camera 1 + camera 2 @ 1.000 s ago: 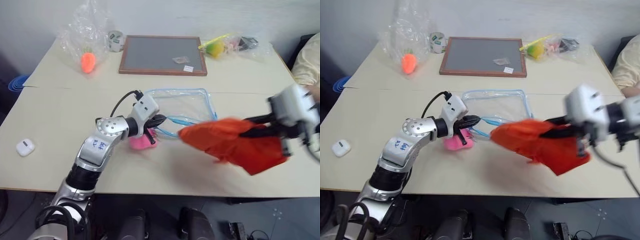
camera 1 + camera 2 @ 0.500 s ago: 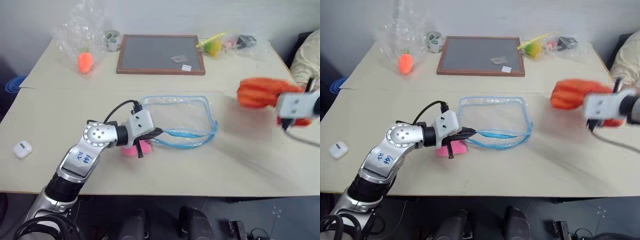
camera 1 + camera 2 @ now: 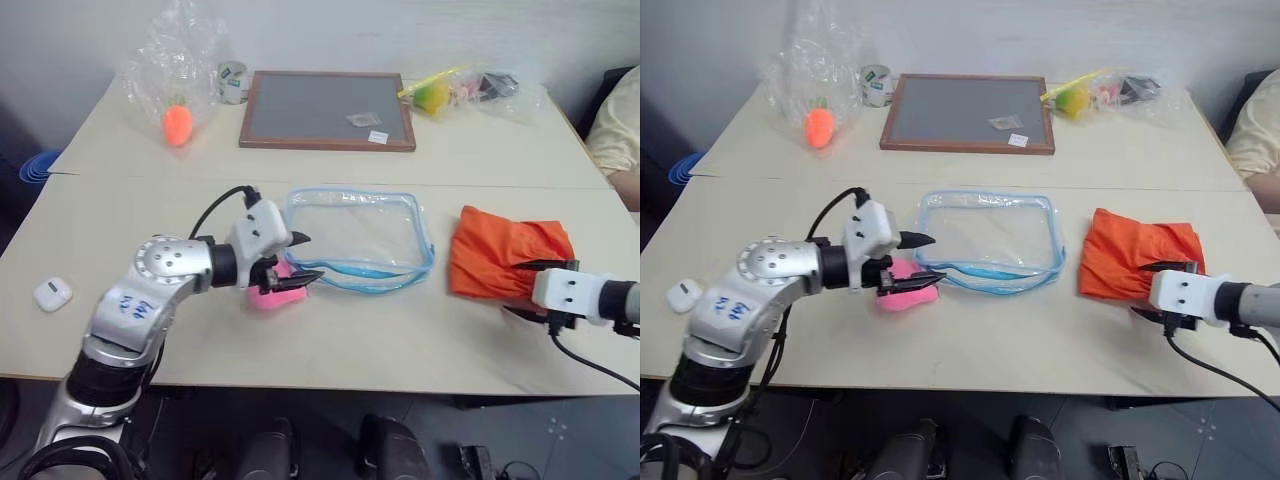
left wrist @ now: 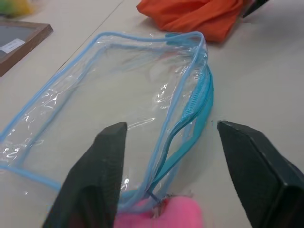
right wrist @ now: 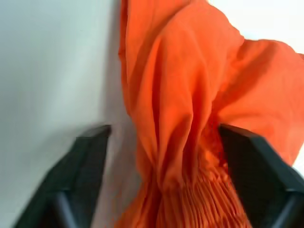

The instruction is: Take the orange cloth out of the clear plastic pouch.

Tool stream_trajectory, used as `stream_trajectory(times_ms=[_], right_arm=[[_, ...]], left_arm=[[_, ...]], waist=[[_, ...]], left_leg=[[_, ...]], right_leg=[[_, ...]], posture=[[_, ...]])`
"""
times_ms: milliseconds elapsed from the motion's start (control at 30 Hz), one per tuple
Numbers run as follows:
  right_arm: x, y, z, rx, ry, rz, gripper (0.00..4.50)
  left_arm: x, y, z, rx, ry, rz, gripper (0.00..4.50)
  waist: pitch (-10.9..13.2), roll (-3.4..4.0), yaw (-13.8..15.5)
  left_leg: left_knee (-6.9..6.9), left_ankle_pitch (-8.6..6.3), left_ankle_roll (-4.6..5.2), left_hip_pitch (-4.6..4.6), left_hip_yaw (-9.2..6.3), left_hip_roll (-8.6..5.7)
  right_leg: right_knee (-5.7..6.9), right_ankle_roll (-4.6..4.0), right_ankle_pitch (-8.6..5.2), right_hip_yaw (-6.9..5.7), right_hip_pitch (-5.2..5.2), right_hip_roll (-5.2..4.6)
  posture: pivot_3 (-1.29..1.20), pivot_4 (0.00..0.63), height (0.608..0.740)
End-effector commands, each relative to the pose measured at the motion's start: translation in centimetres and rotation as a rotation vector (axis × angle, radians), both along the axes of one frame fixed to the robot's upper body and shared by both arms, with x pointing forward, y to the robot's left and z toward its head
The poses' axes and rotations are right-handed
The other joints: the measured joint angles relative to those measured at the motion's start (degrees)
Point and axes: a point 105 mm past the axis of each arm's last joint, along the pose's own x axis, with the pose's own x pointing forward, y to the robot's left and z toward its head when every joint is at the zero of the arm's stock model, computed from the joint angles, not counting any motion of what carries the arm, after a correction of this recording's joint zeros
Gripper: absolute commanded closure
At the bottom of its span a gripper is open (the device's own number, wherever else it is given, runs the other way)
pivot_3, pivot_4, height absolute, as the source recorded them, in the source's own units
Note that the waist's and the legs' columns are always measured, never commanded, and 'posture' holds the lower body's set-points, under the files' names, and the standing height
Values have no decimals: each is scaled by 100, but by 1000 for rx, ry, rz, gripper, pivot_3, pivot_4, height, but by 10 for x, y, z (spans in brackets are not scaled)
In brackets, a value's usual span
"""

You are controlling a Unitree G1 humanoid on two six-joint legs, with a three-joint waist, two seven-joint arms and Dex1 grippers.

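From the head views, we see the orange cloth [image 3: 508, 258] lying in a rumpled heap on the counter [image 3: 360, 340], well apart from the clear plastic pouch [image 3: 362, 232], which lies flat and empty near the middle. The right gripper [image 3: 532, 290] sits at the cloth's near edge, jaws spread wide with cloth between them but not pinched. The left gripper [image 3: 297, 257] hovers at the pouch's left end, jaws open and holding nothing, with a pink plush toy [image 3: 272, 293] just beneath.

In the left wrist view, the pouch's blue zipper edge [image 4: 190, 114] gapes between the two fingers [image 4: 97, 175], and neither touches it.

In the right wrist view, folds of cloth bunch up between the open fingers [image 5: 80, 161].

We judge the cloth is out, so what remains is letting go cleanly. The right arm should draw straight back with jaws kept wide so no fold snags and drags. The left should lift away without nudging the pouch.
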Motion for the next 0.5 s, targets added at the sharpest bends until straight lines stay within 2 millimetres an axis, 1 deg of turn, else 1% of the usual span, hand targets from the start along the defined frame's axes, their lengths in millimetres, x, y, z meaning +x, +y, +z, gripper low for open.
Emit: stream_trajectory(times_ms=[33,100,133,200,233,300,400,500], right_arm=[[-12,0,33,139,44,-22,0],[-18,-7,46,234,82,-84,0],[-20,-18,53,282,106,-142,0],[-26,-38,66,369,140,-244,0],[-29,-52,73,420,155,-313,0],[-33,-69,81,493,172,-398,0],[-42,-82,81,580,237,-452,0],[-43,-87,77,607,242,-468,0]], left_arm=[[-26,10,21,-21,25,-99,81],[-37,26,25,10,63,-123,14],[-39,39,28,30,63,-115,14],[-35,69,34,68,57,-51,14],[-31,87,38,87,47,-11,14],[-28,110,45,99,50,34,14],[-22,132,55,83,43,75,14],[-15,140,57,104,0,86,14]], waist=[[0,0,4],[0,0,-5],[0,1,-7],[3,6,-14],[3,7,-19],[4,8,-21],[4,7,-18],[5,9,-21]], left_leg=[[1,0,0,0,-1,-1],[1,0,0,1,-2,0],[1,0,0,4,-2,0],[0,0,0,4,1,0],[-1,-1,-1,4,3,0],[-2,-1,-1,4,8,0],[-3,-5,2,3,10,-1],[-6,-8,2,-1,15,-1]], right_leg=[[0,0,0,0,1,0],[1,0,0,1,1,0],[1,0,0,1,3,0],[1,-2,-1,1,0,0],[1,-3,-2,0,-1,1],[0,-6,-3,0,-3,2],[-3,-7,-4,0,-7,2],[-3,-7,-4,4,-12,2]], posture=[[0,150,740],[0,150,740],[0,150,740],[0,150,740],[0,150,740],[0,150,740],[0,150,740],[0,150,740]])
